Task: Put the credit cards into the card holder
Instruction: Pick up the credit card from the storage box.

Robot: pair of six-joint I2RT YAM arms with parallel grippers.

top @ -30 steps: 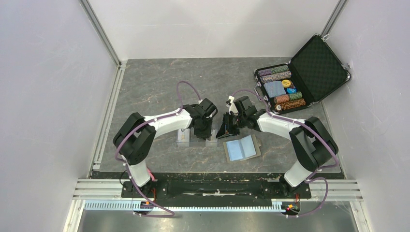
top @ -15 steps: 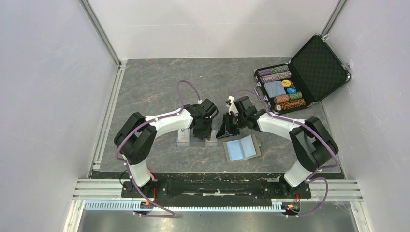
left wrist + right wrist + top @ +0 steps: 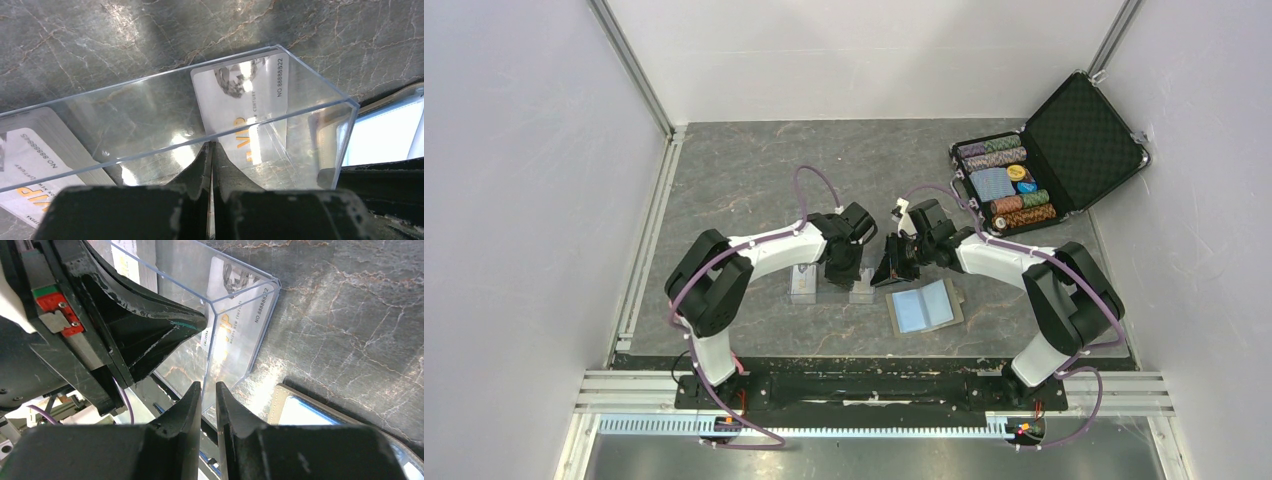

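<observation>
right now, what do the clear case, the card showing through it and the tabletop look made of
clear case: transparent rigid plastic, likely acrylic, glossy with sharp reflections.
card: thin plastic probably, pale glossy print, orange lettering.
tabletop: dark grey veined stone look, possibly laminate.

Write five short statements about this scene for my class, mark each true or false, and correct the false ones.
1. The card holder lies spread open. True.
2. The black poker-chip case is closed. False: its lid stands open.
3. A card marked VIP shows through the clear case. True.
4. The left gripper has its jaws wide open. False: they are shut together.
5. The right gripper holds the card holder. False: it pinches a wall of the clear case.
</observation>
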